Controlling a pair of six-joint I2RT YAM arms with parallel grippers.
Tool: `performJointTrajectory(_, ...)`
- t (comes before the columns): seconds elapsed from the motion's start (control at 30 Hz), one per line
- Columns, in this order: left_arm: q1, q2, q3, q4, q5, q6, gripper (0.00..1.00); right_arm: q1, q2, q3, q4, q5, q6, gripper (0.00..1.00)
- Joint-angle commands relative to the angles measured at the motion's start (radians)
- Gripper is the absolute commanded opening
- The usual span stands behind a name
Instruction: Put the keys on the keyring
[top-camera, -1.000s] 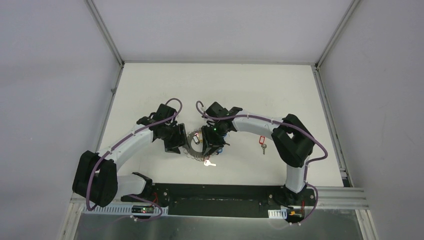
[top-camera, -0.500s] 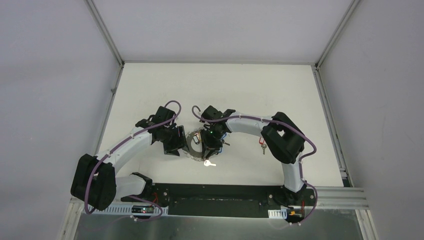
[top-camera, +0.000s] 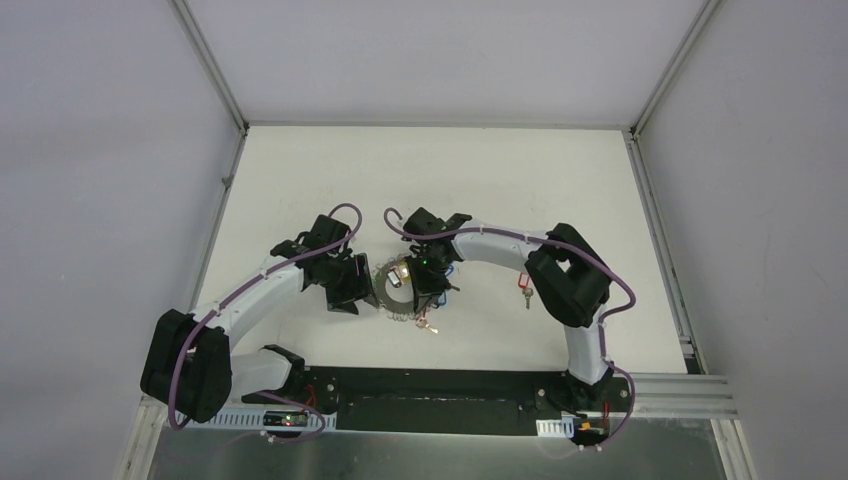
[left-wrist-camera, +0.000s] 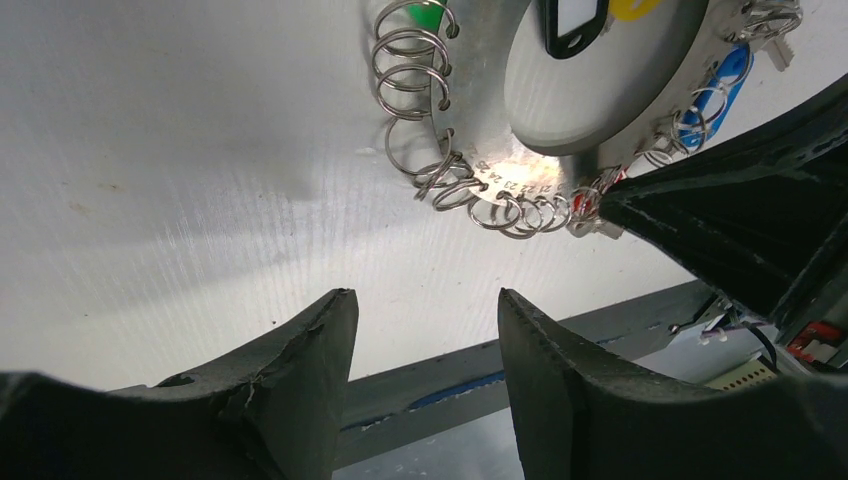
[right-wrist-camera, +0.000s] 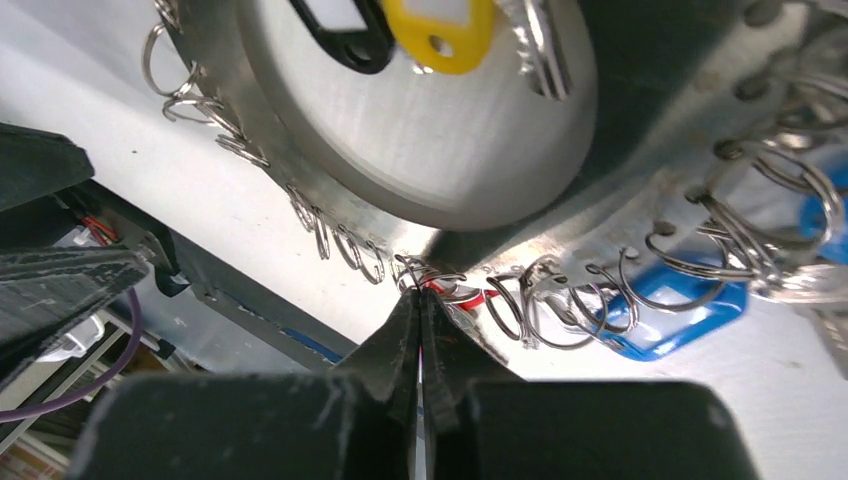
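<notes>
At 6 o'clock on keyring (right-wrist-camera: 300, 190) rim | right gripper (right-wrist-camera: 420, 300) pinched together among split rings (left-wrist-camera: 520, 212) | left gripper (left-wrist-camera: 425, 300) apart, empty | risk: unheld keyring drags, ring slips free

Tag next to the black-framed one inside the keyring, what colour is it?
Yellow tag; right wrist view shows it best.

The right jaws are pressed together, their tips at the small silver split rings (right-wrist-camera: 545, 305) fringing the large dark grey metal keyring (right-wrist-camera: 650, 130), perhaps nipping something red (right-wrist-camera: 440, 287). A yellow oval plastic tag (right-wrist-camera: 440, 30) lies at the keyring's middle and a blue plastic tag (right-wrist-camera: 680, 310) under the fringe, on the white table (right-wrist-camera: 70, 90).
</notes>
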Motion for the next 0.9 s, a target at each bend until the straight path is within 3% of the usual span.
performJointTrajectory(0.0, 0.011, -0.028, -0.010, 0.010, 0.016, -0.005, 0.55, -0.041, -0.060, 0.005, -0.062, 0.097, -0.058, 0.00)
performJointTrajectory(0.47, 0.011, -0.031, -0.034, 0.011, 0.014, 0.002, 0.56, -0.178, -0.192, -0.042, -0.136, 0.185, -0.167, 0.00)
performJointTrajectory(0.67, 0.011, -0.038, -0.039, 0.029, 0.025, -0.006, 0.56, -0.211, -0.261, -0.077, -0.086, 0.091, -0.182, 0.32)
performJointTrajectory(0.87, 0.011, -0.055, -0.038, 0.086, 0.034, -0.032, 0.55, -0.231, -0.240, -0.097, -0.018, -0.017, -0.140, 0.36)
